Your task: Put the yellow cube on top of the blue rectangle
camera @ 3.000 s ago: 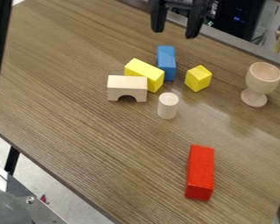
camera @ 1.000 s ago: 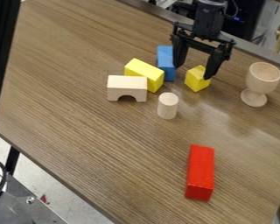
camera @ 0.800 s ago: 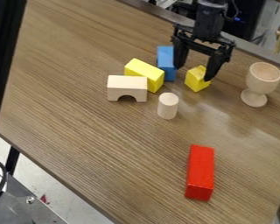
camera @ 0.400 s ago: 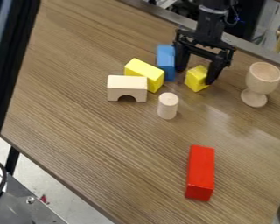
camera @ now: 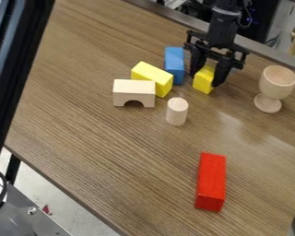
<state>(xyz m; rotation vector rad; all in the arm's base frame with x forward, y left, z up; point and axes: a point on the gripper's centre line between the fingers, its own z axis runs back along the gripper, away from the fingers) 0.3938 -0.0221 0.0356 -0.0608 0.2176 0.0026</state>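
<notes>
Yellow cube (camera: 203,84) has shifted, gripped by the end effector (camera: 205,79) (longer yellow block (camera: 153,78) just beside blue rectangle (camera: 174,64)).

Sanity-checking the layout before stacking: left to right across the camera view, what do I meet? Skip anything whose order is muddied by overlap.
Wooden arch → blue rectangle → yellow cube → wooden goblet
</notes>
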